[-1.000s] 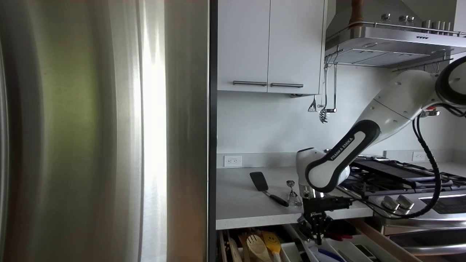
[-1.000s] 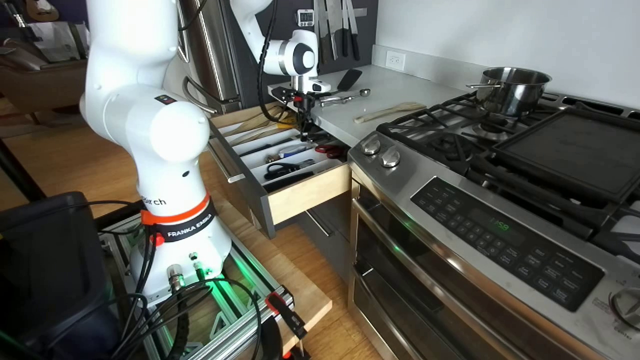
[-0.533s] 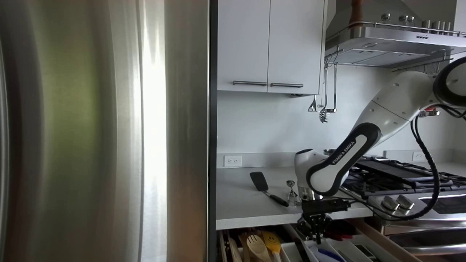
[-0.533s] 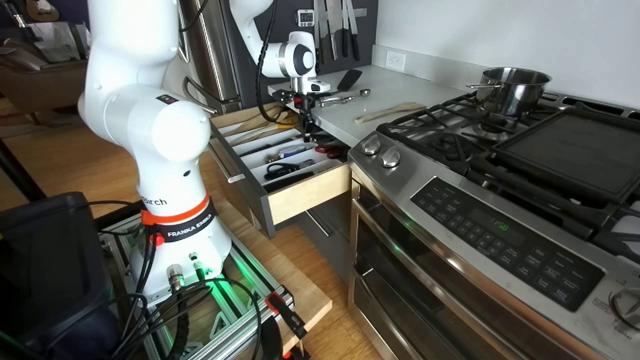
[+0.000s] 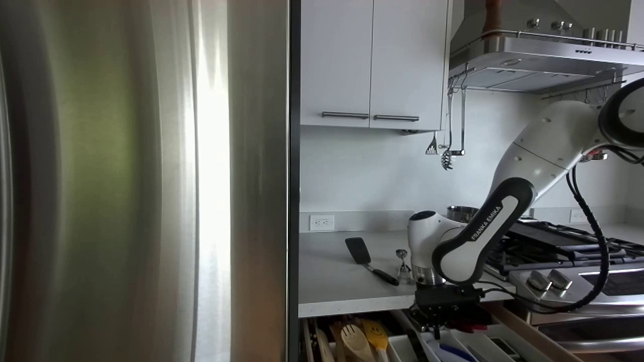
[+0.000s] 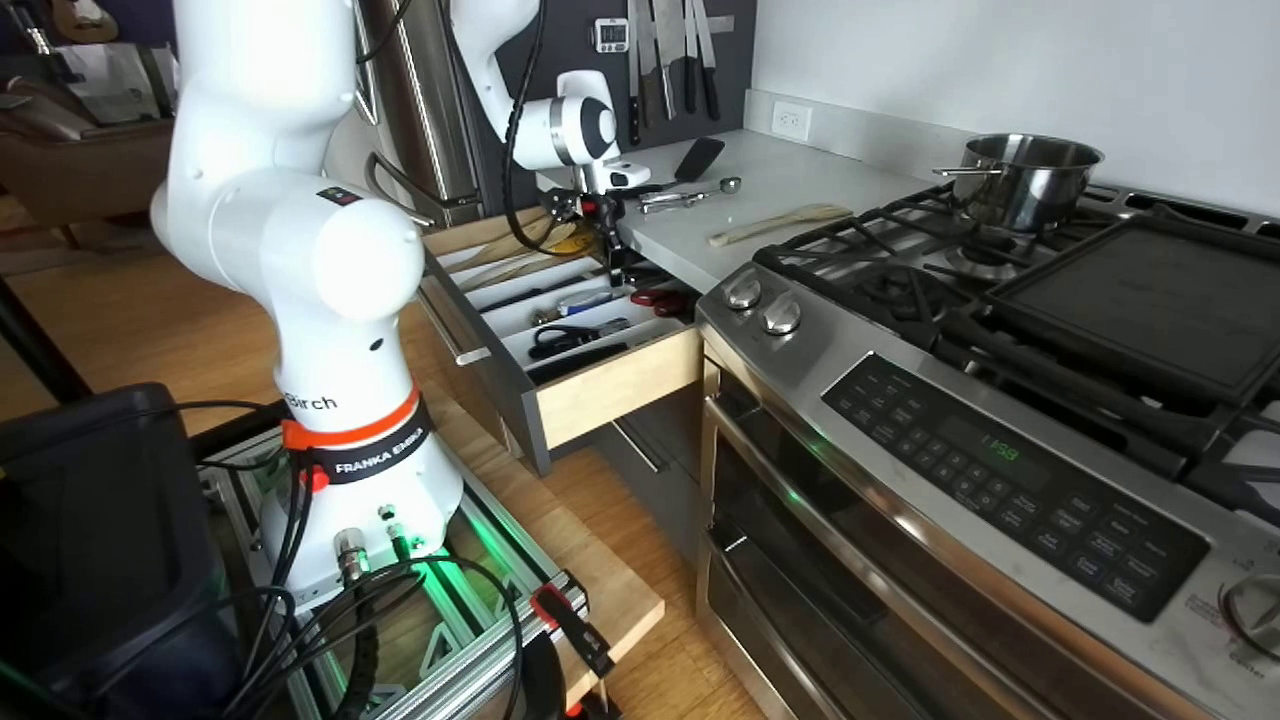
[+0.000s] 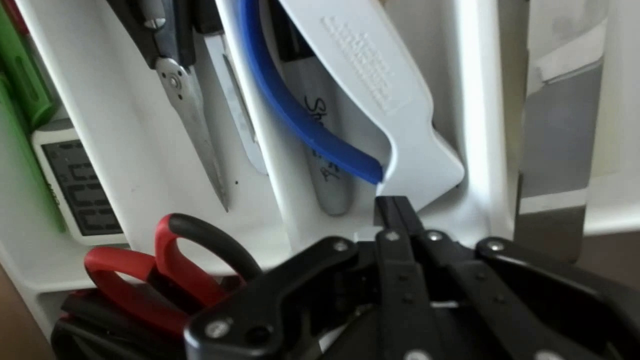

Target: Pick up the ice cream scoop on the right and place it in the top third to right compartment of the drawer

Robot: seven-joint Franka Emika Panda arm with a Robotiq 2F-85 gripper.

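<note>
A silver ice cream scoop (image 5: 404, 266) lies on the counter beside a black spatula; it also shows in an exterior view (image 6: 690, 197). The drawer (image 6: 620, 390) is open below the counter and holds a white divided tray (image 7: 481, 100). My gripper (image 7: 395, 200) points down into the drawer, with its fingertips together and nothing seen between them. It also shows in both exterior views (image 5: 436, 333) (image 6: 616, 280). The fingertips overlap the end of a white tool with a blue edge (image 7: 370, 75); I cannot tell whether they touch it. What lies beneath the gripper body is hidden.
A grey marker (image 7: 327, 160), black-handled scissors (image 7: 195, 115), red-handled scissors (image 7: 190, 260) and a timer (image 7: 82, 185) lie in the drawer. The counter edge (image 5: 352, 305) overhangs its back. A black spatula (image 5: 358, 251), wooden utensil (image 6: 780, 226) and stove pot (image 6: 1030, 190) are nearby.
My wrist has come down and tilted a little, while the fingertips stay at nearly the same place over the drawer tray. The scoop and spatula on the counter have not moved.
</note>
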